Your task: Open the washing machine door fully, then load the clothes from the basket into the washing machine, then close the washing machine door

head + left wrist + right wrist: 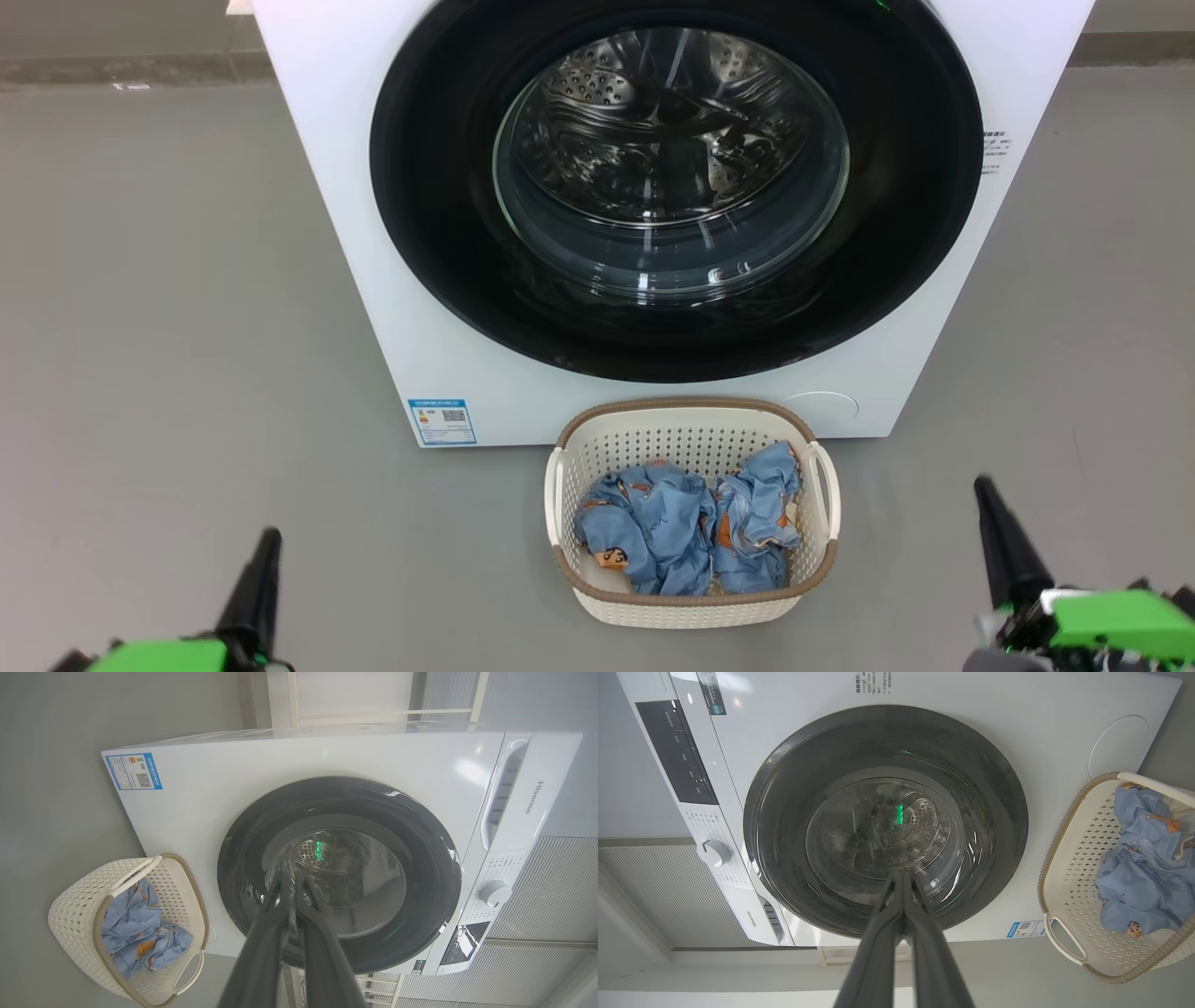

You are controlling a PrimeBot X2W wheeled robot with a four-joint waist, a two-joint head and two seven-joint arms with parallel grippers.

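The white washing machine (392, 243) stands in front of me, its round black-rimmed glass door (439, 205) closed flat against the front. On the floor just before it sits the cream basket (691, 607) with crumpled light-blue clothes (686, 527) inside. My left gripper (266, 546) is low at the left, shut and empty, well clear of the basket. At the lower right my right gripper (985, 495) is likewise shut with nothing in it. Both wrist views look at the door (420, 868) (794, 812), with the fingers pressed together, left gripper (292, 884) and right gripper (903, 875).
Grey floor (168, 327) lies open on both sides of the machine. A control panel with a knob (713, 851) and a detergent drawer (502, 788) runs along the machine's top. A blue label (442, 422) sits at its lower left corner.
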